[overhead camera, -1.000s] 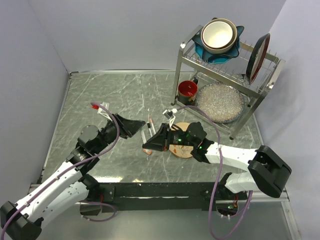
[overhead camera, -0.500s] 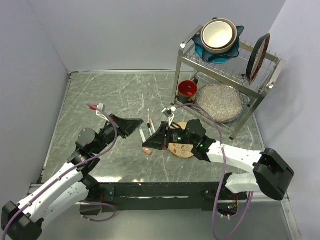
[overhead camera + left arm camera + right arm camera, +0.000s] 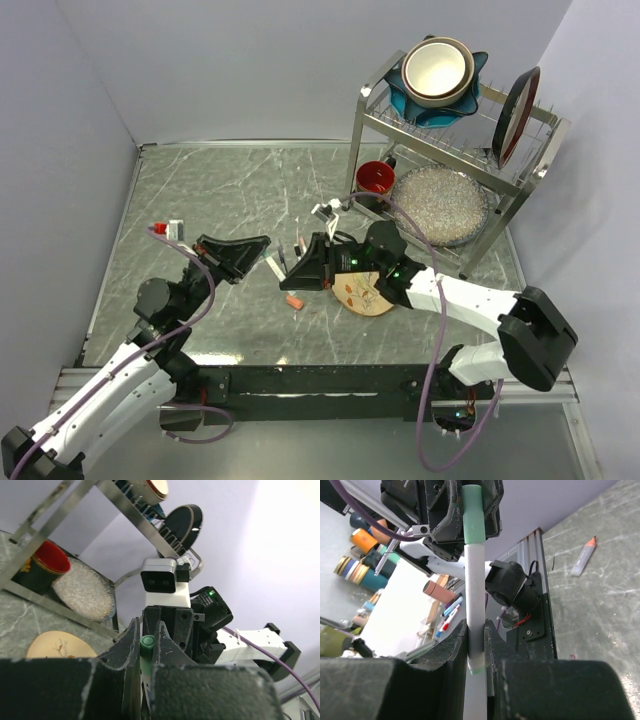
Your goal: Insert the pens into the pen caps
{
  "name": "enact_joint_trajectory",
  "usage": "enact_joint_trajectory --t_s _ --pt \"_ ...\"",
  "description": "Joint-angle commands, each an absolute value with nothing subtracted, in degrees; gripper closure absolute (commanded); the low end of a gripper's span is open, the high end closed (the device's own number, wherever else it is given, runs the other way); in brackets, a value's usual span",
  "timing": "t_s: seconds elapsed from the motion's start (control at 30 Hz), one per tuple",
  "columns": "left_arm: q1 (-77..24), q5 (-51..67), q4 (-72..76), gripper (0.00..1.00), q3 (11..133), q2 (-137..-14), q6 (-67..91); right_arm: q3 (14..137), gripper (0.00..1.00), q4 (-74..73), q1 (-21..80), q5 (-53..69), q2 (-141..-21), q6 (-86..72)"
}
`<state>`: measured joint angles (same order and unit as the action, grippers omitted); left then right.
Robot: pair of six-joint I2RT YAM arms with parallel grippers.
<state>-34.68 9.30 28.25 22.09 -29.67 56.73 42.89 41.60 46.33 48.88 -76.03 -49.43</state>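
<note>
My right gripper (image 3: 476,630) is shut on a white-grey pen (image 3: 475,590) that stands up between its jaws. The pen's far end sits in a green pen cap (image 3: 472,515). My left gripper (image 3: 146,632) is shut on that green cap (image 3: 146,642) and faces the right gripper. In the top view the pen (image 3: 274,264) spans the short gap between the left gripper (image 3: 258,243) and the right gripper (image 3: 292,274), above mid-table. Two loose pens (image 3: 299,246) lie just behind them. An orange-red cap (image 3: 294,301) lies in front. A pen with an orange tip (image 3: 582,557) lies on the table.
A round wooden disc (image 3: 362,293) lies under the right arm. A red cup (image 3: 376,180) stands by the metal dish rack (image 3: 455,140) at the back right, which holds bowls, a plate and a glass dish. Grey walls close the left and back.
My left gripper has drawn back to the left and my right gripper has moved up and away from the front. The pen now spans between them with its end in the green cap.
</note>
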Motion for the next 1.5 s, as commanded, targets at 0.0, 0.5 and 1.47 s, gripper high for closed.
enact_joint_trajectory --t_s 0.0,0.5,1.47 --pt "-36.65 21.27 19.25 0.99 17.85 -30.06 57.04 52.03 1.0 54.23 42.54 35.42 -77.78 -51.51" --pt "-37.7 21.45 21.45 0.99 12.49 -30.33 62.48 60.9 1.0 56.68 41.48 30.85 -85.86 -50.8" --pt "-43.5 20.48 2.03 0.99 17.75 -32.78 50.28 75.5 1.0 44.82 40.34 29.53 -89.21 -33.92"
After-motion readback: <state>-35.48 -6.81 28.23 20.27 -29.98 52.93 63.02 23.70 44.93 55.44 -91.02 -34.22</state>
